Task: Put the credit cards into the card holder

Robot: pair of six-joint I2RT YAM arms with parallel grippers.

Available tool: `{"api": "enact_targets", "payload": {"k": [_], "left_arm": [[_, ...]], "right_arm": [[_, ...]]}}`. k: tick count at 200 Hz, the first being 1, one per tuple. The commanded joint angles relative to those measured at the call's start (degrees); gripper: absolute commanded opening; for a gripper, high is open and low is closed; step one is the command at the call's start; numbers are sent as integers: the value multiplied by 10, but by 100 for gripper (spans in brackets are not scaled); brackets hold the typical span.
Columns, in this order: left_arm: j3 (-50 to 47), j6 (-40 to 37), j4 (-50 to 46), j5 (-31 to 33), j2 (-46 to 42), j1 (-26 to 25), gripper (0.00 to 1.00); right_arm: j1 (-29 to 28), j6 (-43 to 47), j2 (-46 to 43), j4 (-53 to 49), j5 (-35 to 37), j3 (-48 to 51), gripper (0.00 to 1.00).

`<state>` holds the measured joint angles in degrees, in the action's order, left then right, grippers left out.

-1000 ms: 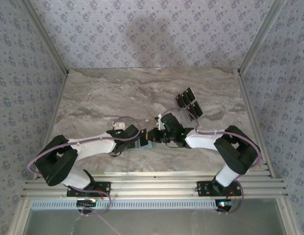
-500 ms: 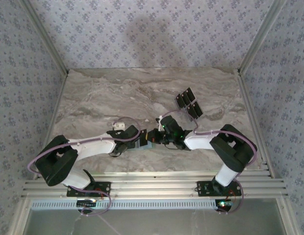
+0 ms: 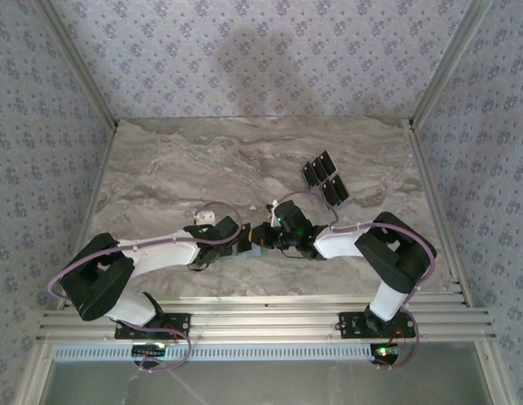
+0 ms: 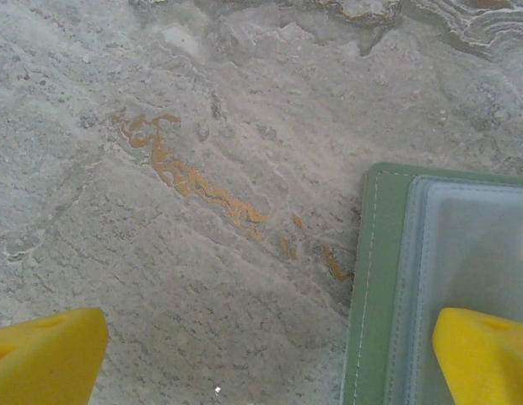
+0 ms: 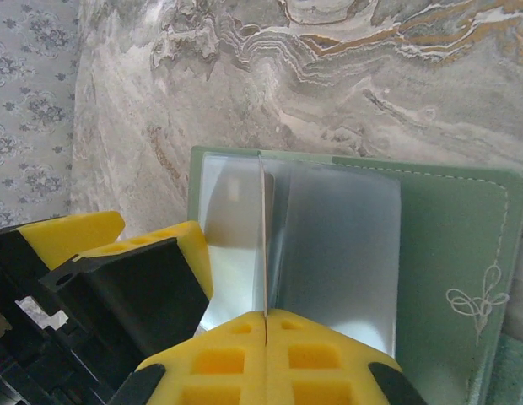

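Pinching a credit card (image 5: 263,236) edge-on, right claw (image 5: 266,319) sat over the open card holder (image 5: 451,228); left claw (image 4: 261,363) was spread (one fingertip (image 4: 485,354) over its edge).

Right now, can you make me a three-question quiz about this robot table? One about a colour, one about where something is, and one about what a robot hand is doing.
1. What colour is the card holder?
A) red
B) pale green
C) blue

2. Where are the black credit cards?
A) tucked inside the card holder
B) hanging on the wall
C) lying on the table, well apart from the card holder

3. How is the left gripper?
A) wide open
B) shut on a card
C) shut on nothing

Answers:
1 B, because the right wrist view shows a pale green cover with clear sleeves.
2 C, because the top view shows them grouped on the marble, farther back and to the right.
3 A, because its yellow fingers stand far apart, one of them over the card holder's edge.
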<state>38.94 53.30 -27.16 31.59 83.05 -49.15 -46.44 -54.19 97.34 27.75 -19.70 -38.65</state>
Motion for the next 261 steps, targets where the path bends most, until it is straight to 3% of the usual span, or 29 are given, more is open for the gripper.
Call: {"api": "enact_targets", "payload": {"k": [1, 261], "left_arm": [[-17, 3, -29, 0, 11, -2, 100], [-24, 12, -41, 12, -14, -5, 100]], "right_arm": [[-5, -10, 11, 14, 7, 9, 0], [-26, -79, 75, 102, 17, 32, 0]]}}
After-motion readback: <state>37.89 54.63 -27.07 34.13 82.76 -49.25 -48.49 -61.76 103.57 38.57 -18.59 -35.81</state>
